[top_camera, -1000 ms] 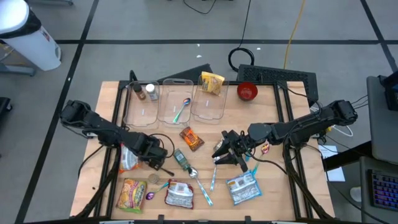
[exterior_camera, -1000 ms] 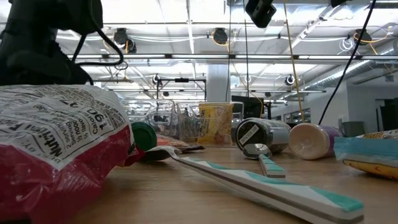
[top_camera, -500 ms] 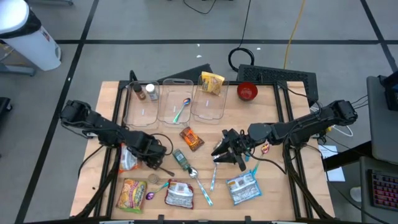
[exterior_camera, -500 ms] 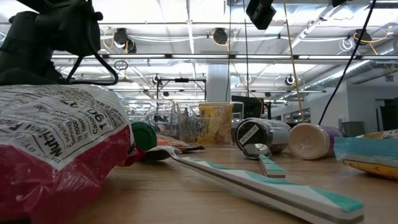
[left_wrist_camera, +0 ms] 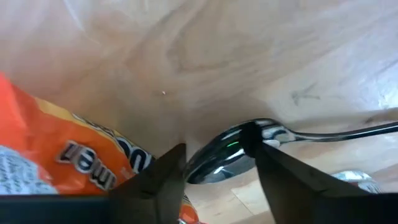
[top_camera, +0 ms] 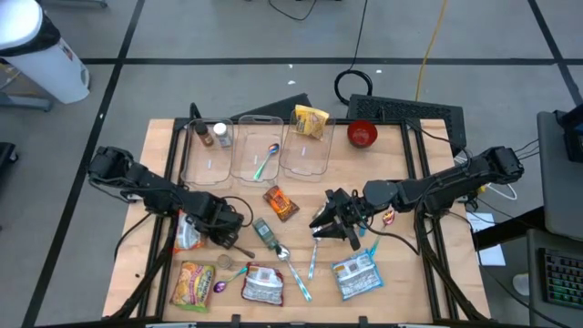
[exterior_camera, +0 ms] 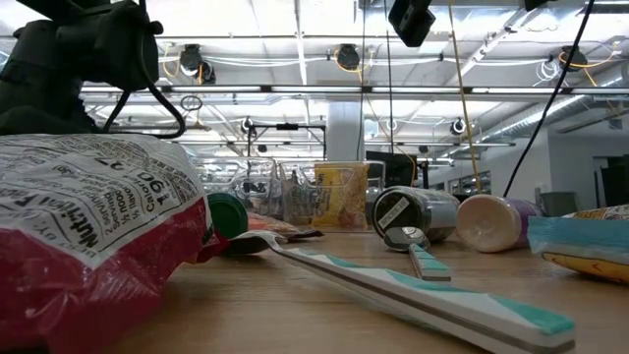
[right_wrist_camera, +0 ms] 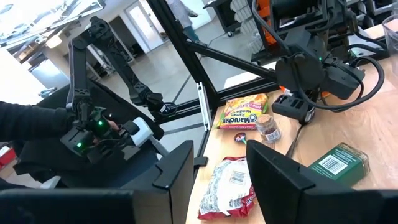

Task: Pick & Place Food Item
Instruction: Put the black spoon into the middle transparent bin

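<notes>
My left gripper (top_camera: 227,237) points down at the table's left half, beside an orange-and-white snack bag (top_camera: 189,230) that lies flat. A metal spoon (left_wrist_camera: 227,154) lies on the wood, with its bowl between the fingers of my left gripper (left_wrist_camera: 219,152) and the bag (left_wrist_camera: 68,149) close beside them. My right gripper (top_camera: 330,224) hovers level over the table's middle. In its wrist view my right gripper (right_wrist_camera: 219,163) is open and holds nothing. My left gripper comes from above, pointing steeply down, with its fingers at either end of the spoon's bowl (left_wrist_camera: 217,163). One finger (left_wrist_camera: 264,155) stands against the neck, the other (left_wrist_camera: 174,165) at the bowl's tip. The spoon lies flat on the table and its handle (left_wrist_camera: 348,132) runs out sideways.
Three clear tubs (top_camera: 257,148) line the far edge, with a yellow bag (top_camera: 311,120) and a red bowl (top_camera: 362,134). A green bottle (top_camera: 266,233), a brown snack pack (top_camera: 281,202), spoons (top_camera: 312,260), a ramen pack (top_camera: 191,284) and other bags (top_camera: 355,276) lie scattered. A person (right_wrist_camera: 37,124) stands beyond the table.
My left gripper has sunk a little toward the table beside the orange bag and tipped slightly, then held still. My right arm has kept still.
</notes>
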Action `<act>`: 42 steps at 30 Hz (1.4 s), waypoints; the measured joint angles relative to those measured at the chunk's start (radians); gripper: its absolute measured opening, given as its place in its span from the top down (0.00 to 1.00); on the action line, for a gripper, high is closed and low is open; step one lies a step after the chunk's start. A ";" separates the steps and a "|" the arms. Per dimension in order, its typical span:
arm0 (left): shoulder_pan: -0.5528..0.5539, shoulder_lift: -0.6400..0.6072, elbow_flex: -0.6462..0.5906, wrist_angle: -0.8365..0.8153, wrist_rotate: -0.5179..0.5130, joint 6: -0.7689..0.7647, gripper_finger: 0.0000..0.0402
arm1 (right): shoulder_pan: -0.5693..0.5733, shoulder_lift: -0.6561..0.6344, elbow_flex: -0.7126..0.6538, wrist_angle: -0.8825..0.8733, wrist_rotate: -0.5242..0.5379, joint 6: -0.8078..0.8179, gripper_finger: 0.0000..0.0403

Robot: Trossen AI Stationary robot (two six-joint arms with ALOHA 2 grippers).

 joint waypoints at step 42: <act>0.000 -0.284 0.465 -0.385 -0.426 0.134 0.99 | 0.000 0.000 0.000 0.138 0.059 -0.073 0.65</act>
